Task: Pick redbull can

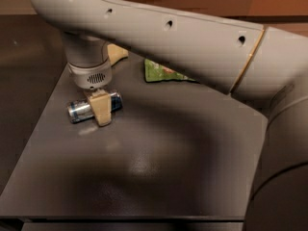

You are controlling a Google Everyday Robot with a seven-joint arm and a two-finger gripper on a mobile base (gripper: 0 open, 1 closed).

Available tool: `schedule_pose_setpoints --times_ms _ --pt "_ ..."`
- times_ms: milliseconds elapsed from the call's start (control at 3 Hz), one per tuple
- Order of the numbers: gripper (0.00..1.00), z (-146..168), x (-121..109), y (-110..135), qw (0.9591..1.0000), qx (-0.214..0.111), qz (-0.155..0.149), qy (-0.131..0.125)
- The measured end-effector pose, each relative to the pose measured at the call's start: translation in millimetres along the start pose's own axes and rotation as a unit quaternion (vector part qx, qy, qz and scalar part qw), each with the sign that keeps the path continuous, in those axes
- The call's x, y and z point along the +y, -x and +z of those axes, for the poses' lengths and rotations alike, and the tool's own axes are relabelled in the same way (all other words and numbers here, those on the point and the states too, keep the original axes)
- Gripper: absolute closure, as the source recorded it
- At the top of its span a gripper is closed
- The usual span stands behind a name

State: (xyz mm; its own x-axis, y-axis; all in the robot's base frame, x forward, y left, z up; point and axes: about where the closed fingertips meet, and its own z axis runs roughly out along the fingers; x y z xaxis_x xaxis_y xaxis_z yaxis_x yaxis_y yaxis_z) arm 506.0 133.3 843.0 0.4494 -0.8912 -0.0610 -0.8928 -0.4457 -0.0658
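The redbull can [78, 110] lies on its side on the dark table [144, 172], near the left edge. It is blue and silver with silver ends. My gripper [102, 113] hangs from the thick white arm straight down onto the middle of the can. Its tan tip covers part of the can's front side. It does not grip the can yet. The can rests on the table.
A green snack bag [162, 72] lies at the back of the table, partly under the arm. A tan object [116, 53] sits behind the wrist. The arm [192, 42] spans the upper view, and the robot's body fills the right side.
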Motion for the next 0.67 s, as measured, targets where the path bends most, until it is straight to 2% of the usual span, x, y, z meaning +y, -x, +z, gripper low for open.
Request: schedule_pose_setpoints --times_ms 667 --pt "0.87 -19 3 -1 0.9999 0.001 -0.008 -0.01"
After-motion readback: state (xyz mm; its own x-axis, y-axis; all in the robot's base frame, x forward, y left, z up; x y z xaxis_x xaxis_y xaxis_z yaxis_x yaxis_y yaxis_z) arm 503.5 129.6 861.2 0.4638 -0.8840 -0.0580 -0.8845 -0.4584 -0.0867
